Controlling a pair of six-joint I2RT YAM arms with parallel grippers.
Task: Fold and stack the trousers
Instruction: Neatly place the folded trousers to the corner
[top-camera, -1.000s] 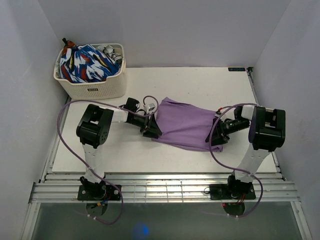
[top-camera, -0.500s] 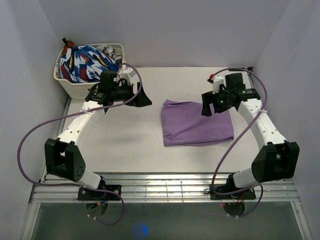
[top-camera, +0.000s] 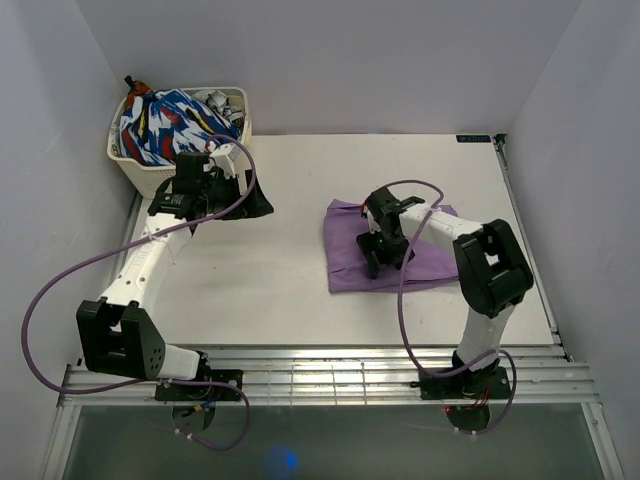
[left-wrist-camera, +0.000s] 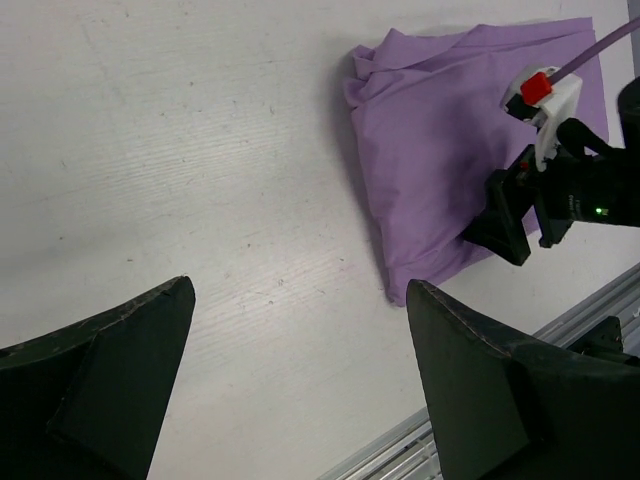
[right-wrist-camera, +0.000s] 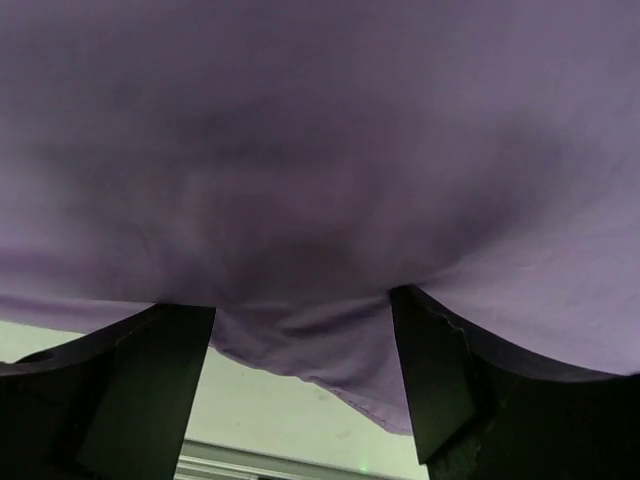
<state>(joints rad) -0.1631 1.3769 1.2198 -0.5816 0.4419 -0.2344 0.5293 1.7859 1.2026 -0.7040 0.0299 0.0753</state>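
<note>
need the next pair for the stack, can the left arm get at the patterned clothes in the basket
Probably yes: the left gripper hangs open beside the basket, and the patterned clothes heap above its rim, uncovered.

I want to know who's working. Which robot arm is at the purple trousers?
The right arm, its jaws down at the trousers. The left arm is off by the basket.

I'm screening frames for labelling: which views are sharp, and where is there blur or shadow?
Top external: sharp, evenly lit, folded purple fabric trousers clear. Left wrist: sharp beyond dark, soft-edged left gripper fingers. Right wrist: trousers fill the frame, blurred, shadowed centrally.
</note>
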